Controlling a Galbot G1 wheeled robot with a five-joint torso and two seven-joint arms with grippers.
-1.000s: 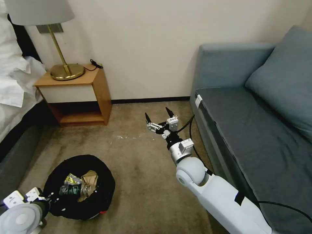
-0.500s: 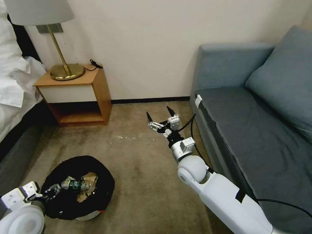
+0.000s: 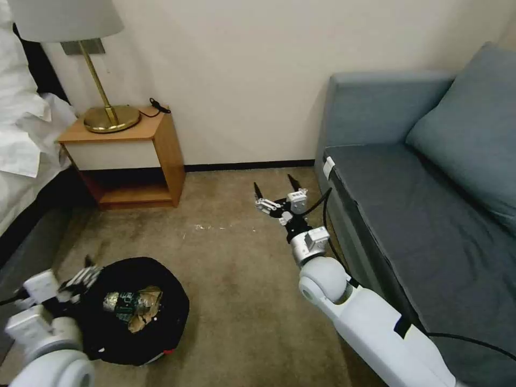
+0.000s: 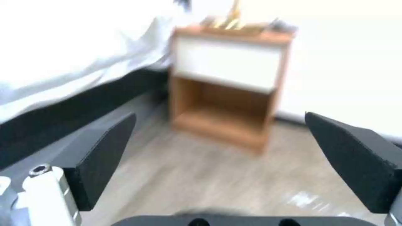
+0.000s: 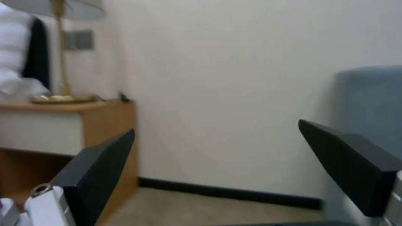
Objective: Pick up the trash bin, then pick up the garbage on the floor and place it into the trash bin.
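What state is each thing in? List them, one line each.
trash bin: standing on the carpet, black bag over its rim, litter inside.
bottle: lying on its side in the bin.
tan paper: crumpled, in the bin.
left gripper: open, at the bin's rim.
right gripper: open, empty, above the carpet.
nightstand: lower shelf bare.

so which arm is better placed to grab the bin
Left. Its open tool sits right at the bin's rim, while the right tool, also open, hangs over bare carpet near the sofa, well away.
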